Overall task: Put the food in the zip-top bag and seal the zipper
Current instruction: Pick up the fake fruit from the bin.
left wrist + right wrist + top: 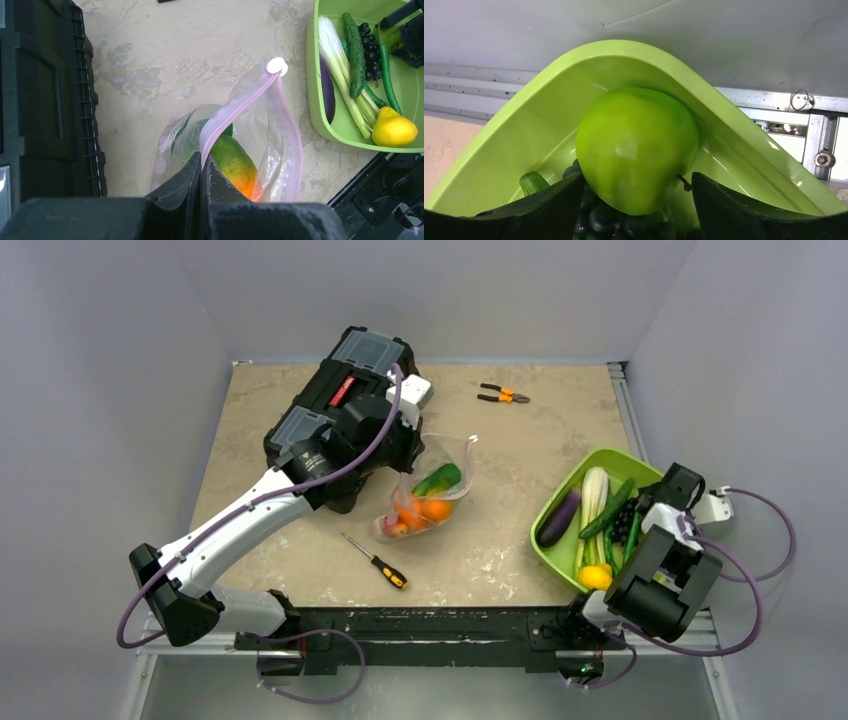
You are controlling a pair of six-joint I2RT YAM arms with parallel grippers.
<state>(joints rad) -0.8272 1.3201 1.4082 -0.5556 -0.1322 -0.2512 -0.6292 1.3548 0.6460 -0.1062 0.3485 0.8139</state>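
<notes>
The table (500, 540) is seen whole only from the top camera. 1 black toolbox (345, 365) lies to the left of the left gripper (202, 167), near it. 1 lime-green bowl (310, 75) lies to that gripper's right and ahead, well apart.

1 zip-top bag (272, 130) is spread on the table straight ahead of the left fingertips, with its mouth gaping. The zipper (235, 107) is pinched between the left fingers, which are pressed together on 1 side of the pink strip. This grip is shown only by the left wrist view, since from above it is covered by the wrist. 1 white slider (276, 65) is found at the strip's far end.

The right gripper (636, 200) is placed inside the bowl. Its 2 fingers are held wide apart with 1 green fruit (638, 147) between them. Whether the fruit is squeezed cannot be told. That fruit is shown only by the right wrist view.

Of the food, 1 green-and-orange fruit (232, 160) is seen inside the bag, just beyond the left fingertips. From above, further orange pieces (430, 510) are shown, too crowded to be counted.

In the bowl, 7 items are given by the left wrist view:
- 1 white-stemmed leafy green (336, 60)
- 1 purple eggplant (327, 97)
- 1 cucumber (354, 57)
- 1 yellow fruit (393, 129)
- 2 thin green pods (389, 82)
- 1 bunch of dark grapes (371, 50)

2 hand tools are made out only from above. 1 screwdriver (376, 562) lies behind the left gripper, and 1 pair of pliers (503, 394) lies ahead and to its right.
</notes>
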